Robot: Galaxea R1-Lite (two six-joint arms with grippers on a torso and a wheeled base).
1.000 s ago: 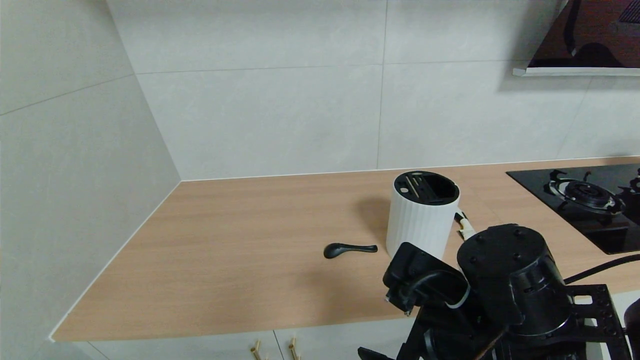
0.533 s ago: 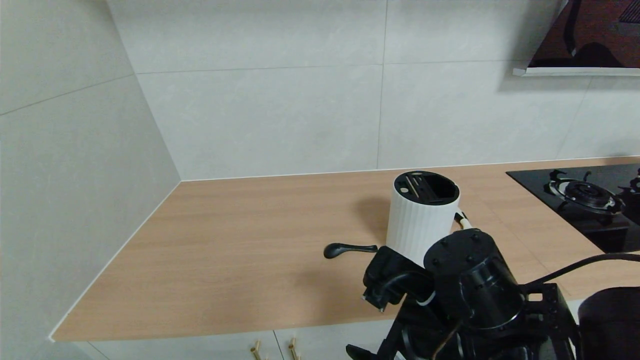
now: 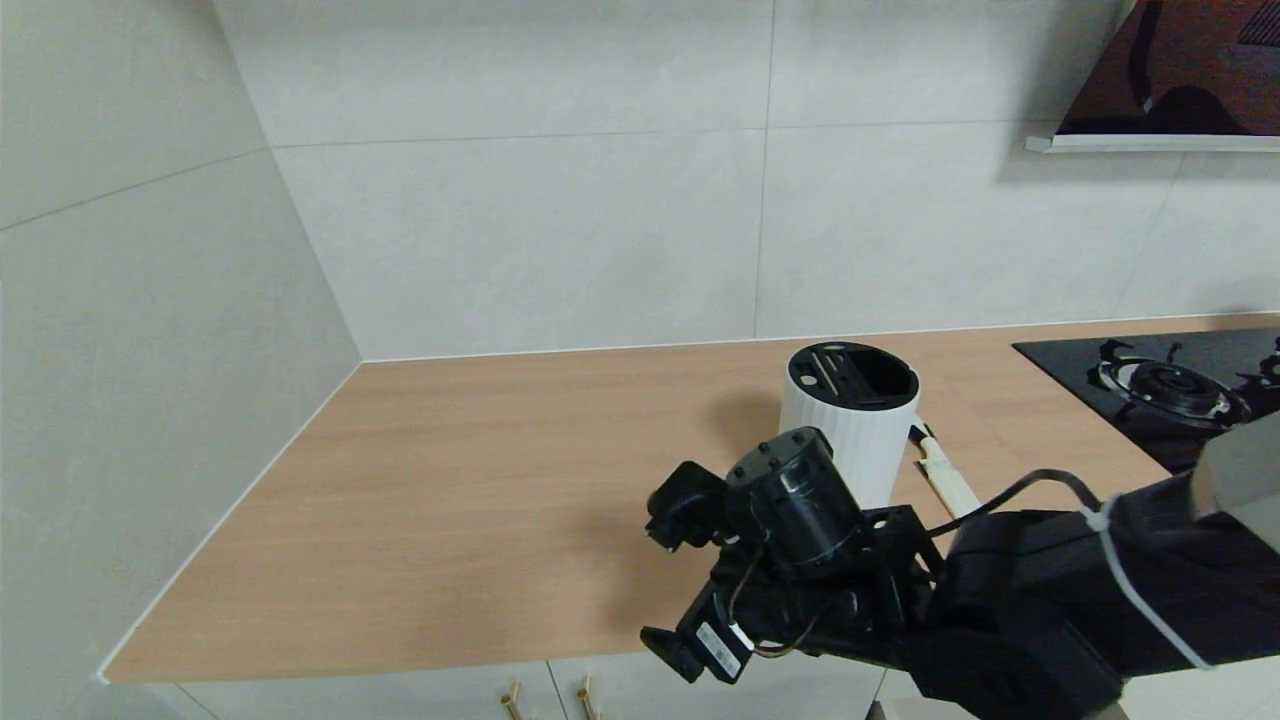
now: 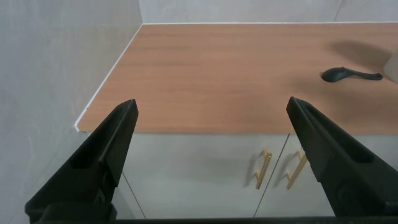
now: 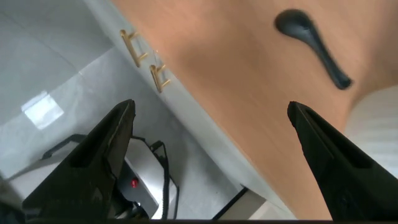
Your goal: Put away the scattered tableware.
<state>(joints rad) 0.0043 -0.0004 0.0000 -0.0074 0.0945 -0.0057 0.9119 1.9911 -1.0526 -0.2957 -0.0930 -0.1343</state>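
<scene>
spoon (image 5: 316, 48), glossy black, perhaps plastic, lies beside ribbed white holder (image 3: 872, 435); right gripper (image 5: 208, 124) spread.

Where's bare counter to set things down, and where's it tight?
Free: counter from the left wall to the black spoon, and behind the white holder. Tight: spoon, holder, cream-handled utensil and right pincer bunch together.

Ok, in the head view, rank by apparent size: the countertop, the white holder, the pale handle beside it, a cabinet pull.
1. countertop
2. white holder
3. pale handle, near end hidden
4. cabinet pull, cut off at the frame edge
</scene>
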